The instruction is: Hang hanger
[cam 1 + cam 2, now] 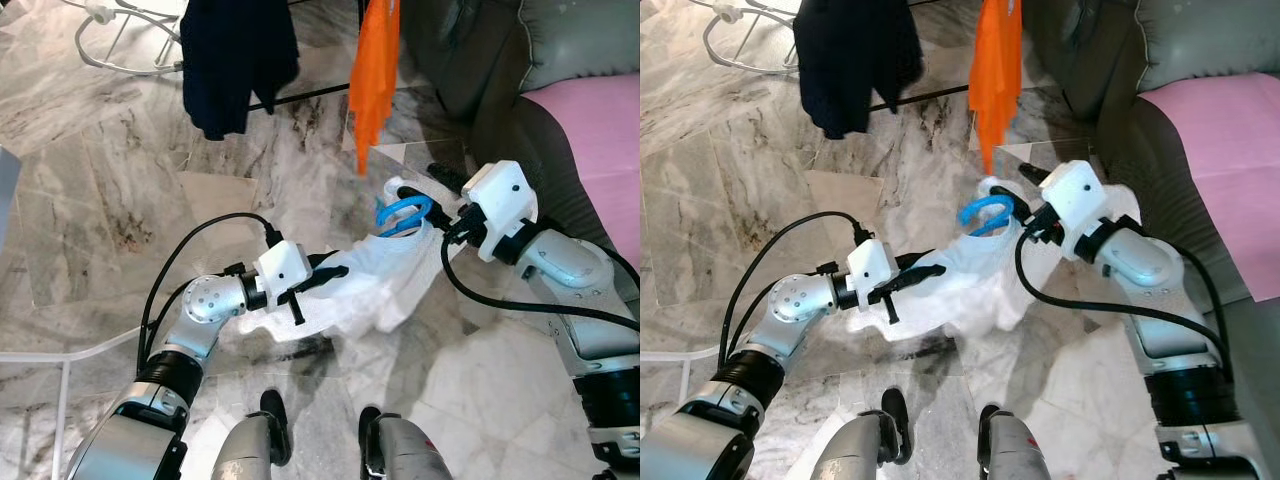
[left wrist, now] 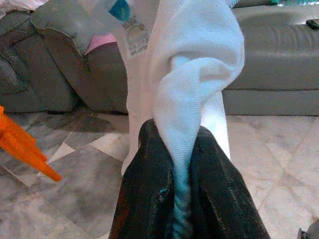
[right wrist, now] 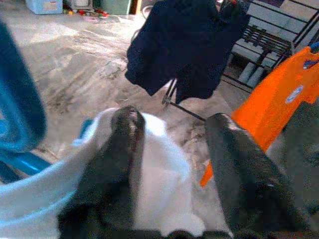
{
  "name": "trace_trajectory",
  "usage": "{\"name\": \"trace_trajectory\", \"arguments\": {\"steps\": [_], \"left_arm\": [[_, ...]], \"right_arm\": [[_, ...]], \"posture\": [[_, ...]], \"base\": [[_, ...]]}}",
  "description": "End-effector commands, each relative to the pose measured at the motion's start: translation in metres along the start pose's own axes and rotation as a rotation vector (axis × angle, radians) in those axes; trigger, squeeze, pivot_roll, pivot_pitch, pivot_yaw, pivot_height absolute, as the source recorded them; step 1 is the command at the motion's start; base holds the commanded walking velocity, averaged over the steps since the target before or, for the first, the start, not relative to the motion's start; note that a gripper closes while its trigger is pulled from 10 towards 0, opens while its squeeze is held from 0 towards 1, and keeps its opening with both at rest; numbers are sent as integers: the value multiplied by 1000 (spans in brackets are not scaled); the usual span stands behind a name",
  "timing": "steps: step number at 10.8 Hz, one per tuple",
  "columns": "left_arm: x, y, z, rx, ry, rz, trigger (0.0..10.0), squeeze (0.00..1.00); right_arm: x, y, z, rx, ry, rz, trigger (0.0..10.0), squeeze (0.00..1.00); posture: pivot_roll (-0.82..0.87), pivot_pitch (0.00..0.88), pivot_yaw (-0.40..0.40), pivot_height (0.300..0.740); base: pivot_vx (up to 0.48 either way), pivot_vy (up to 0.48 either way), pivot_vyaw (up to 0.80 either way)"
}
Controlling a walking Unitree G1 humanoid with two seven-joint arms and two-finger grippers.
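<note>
**White garment on blue hanger held up between both arms, clothes and sofa crowding the far side**

A dark navy garment (image 1: 235, 60) and a bright orange garment (image 1: 372, 70) are hanging on a black metal drying rack (image 3: 269, 42) just beyond the arms, the orange one dangling just above the blue plastic hanger hook (image 1: 405, 213). A grey leather sofa (image 1: 500, 110) is closing in on the robot's right, with a pink cushion (image 1: 600, 130) on it, right next to the right arm. A white tubular frame (image 1: 110, 40) is standing on the floor at far left; a thin white rail (image 1: 60, 360) is running by the left elbow.

The white knit garment (image 1: 380, 280) is hanging in the air between the two arms, over the grey marble floor (image 1: 100, 200), draped on the blue hanger. The left end effector (image 1: 325, 272) is pinching a bunched fold of the white garment, fingers (image 2: 149, 199) pressed together on the cloth. The right end effector (image 1: 440, 222) is at the hanger's neck; in the right wrist view its fingers (image 3: 124, 149) are standing apart, white cloth lying between them and against one finger, blue hanger just beside.

Open floor is lying to the robot's left and in front of its feet (image 1: 270, 410). The right side is tight against the sofa.
</note>
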State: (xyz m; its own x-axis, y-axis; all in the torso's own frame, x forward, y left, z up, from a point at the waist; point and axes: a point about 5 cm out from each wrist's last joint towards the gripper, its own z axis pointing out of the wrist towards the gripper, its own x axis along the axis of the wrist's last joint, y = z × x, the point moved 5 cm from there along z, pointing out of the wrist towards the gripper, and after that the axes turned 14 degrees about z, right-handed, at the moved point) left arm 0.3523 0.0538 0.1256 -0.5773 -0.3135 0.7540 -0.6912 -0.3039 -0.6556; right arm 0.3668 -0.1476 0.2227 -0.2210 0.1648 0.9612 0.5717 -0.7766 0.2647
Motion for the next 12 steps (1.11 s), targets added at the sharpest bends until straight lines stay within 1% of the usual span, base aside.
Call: {"name": "trace_trajectory", "arguments": {"steps": [1, 2, 3, 4, 5, 6, 8, 9, 10, 11, 12], "left_arm": [[4, -5, -2, 31, 26, 8, 0, 0], [3, -6, -2, 29, 19, 8, 0, 0], [1, -9, -3, 33, 3, 9, 0, 0], [-1, -10, -4, 38, -7, 9, 0, 0], [-4, -11, -7, 43, -18, 4, 0, 0], [-8, -10, -10, 41, -36, 3, 0, 0], [-15, -12, -18, 36, -75, 13, 0, 0], [-17, -12, -21, 21, -87, 26, 0, 0], [-22, -11, -28, -1, -110, 46, 0, 0], [-25, -9, -33, -18, -125, 56, 0, 0], [-25, -8, -36, -34, -122, 63, 0, 0]], "right_arm": [[6, 1, 0, -1, 27, -9, 10000, 1000], [17, 10, -3, -30, 67, -24, 10000, 1000], [25, 21, -8, -71, 93, -49, 10000, 1000], [30, 28, -13, -93, 111, -54, 10000, 1000], [32, 31, -18, -90, 101, -75, 10000, 1000], [31, 31, -21, -58, 83, -76, 10000, 1000], [9, 27, -42, 103, -86, -27, 10000, 1000], [-3, 30, -51, 146, -167, -33, 10000, 1000], [-9, 39, -54, 141, -201, -35, 10000, 1000], [-13, 40, -52, 154, -215, -26, 10000, 1000], [-21, 36, -45, 175, -234, -62, 10000, 1000]], "posture": [[-201, 312, 53, 740], [-203, 313, 53, 740], [-206, 314, 53, 740], [-210, 315, 52, 740], [-212, 315, 51, 740], [-212, 315, 53, 740], [-215, 313, 54, 740], [-215, 315, 52, 740], [-216, 317, 49, 740], [-215, 318, 49, 740], [-208, 318, 48, 740]], "base": [[0, 0, 0], [0, 0, 0], [0, 0, 0], [0, 0, 0], [0, 0, 0], [0, 0, 0], [0, 0, 0], [0, 0, 0], [0, 0, 0], [0, 0, 0], [0, 0, 0]]}}
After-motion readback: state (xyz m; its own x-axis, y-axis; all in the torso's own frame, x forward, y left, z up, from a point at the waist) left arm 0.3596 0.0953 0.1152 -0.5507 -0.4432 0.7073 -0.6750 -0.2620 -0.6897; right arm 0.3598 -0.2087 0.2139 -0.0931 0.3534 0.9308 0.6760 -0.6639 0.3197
